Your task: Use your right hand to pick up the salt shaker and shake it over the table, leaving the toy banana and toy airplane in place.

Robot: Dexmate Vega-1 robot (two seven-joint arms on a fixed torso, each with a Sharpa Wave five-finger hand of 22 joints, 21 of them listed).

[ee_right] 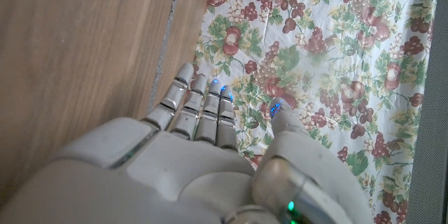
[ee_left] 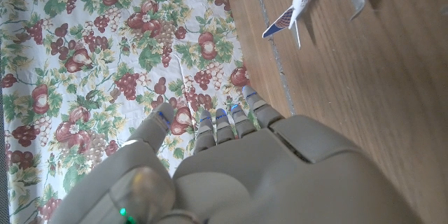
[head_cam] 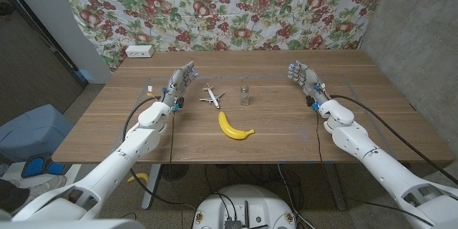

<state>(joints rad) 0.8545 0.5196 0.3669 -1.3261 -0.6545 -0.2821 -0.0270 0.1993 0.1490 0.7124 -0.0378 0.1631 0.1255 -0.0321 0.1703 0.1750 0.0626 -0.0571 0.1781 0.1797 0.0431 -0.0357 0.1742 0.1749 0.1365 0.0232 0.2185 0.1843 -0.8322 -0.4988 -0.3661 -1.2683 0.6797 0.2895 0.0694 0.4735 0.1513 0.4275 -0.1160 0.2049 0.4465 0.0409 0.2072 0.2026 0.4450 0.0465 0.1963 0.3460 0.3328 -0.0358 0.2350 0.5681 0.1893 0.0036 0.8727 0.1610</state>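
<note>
Wooden brown table (head_cam: 272, 139) carries all three items near its centre. Right hand (head_cam: 303, 79) stands near the table's 2 o'clock, well apart from the task item; its fingers (ee_right: 199, 108) are released and straight, grasping nothing. Left hand (head_cam: 180, 84) stands at about 10 o'clock, likewise released and holding nothing. Yellow curved toy banana (head_cam: 234, 129) lies at centre. White toy airplane (head_cam: 211, 97) sits at 11 o'clock from the banana, just beside the left hand. Small clear glass salt shaker (head_cam: 245, 95) stands upright at 1 o'clock from the banana, untouched. Assessment: no step is complete; reach, grasp, lift and shaking all remain.
</note>
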